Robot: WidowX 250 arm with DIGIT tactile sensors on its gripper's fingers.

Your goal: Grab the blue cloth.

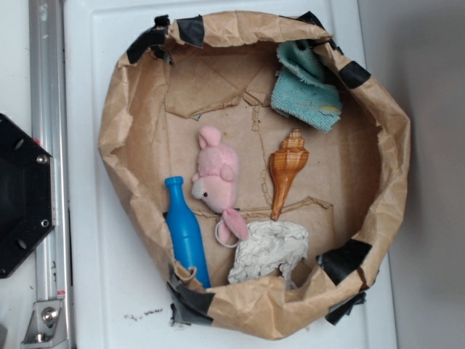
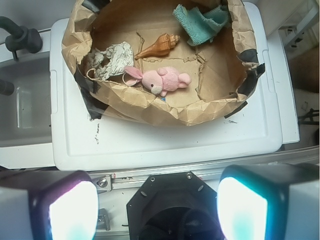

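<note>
White plastic forms the worktop (image 1: 94, 276), a lidded surface with a metal rail (image 1: 49, 145) and a black hexagonal base plate (image 1: 22, 196) along one side in the exterior view. On it sits a wide brown paper basin (image 1: 131, 94), its crumpled walls rolled up and patched with black tape (image 1: 347, 259) at several spots around the rim. Inside, the blue plastic bottle (image 1: 185, 233) lies along one wall, its neck pointing away from the taped corner where its base rests. Beside it, near the middle of the basin floor, lies a pink plush animal (image 1: 216, 182), and just past the plush a brown spiral seashell (image 1: 286, 171) lies with its narrow tip toward a whitish-grey knitted cloth (image 1: 269, 251), which is bunched against the basin wall and touches a small white ring (image 1: 224, 234) at the plush's ears. The blue cloth (image 1: 305, 87) lies crumpled in the far part of the basin from the bottle, partly riding up the paper wall, with frayed edges and a small yellowish mark on one corner; it is well apart from the plush and near the shell's broad end. In the wrist view the hand (image 2: 157, 210) hangs outside the basin, over the base plate side of the worktop, its two fingers (image 2: 67, 207) spread wide with nothing between them, well apart from the cloth.
</note>
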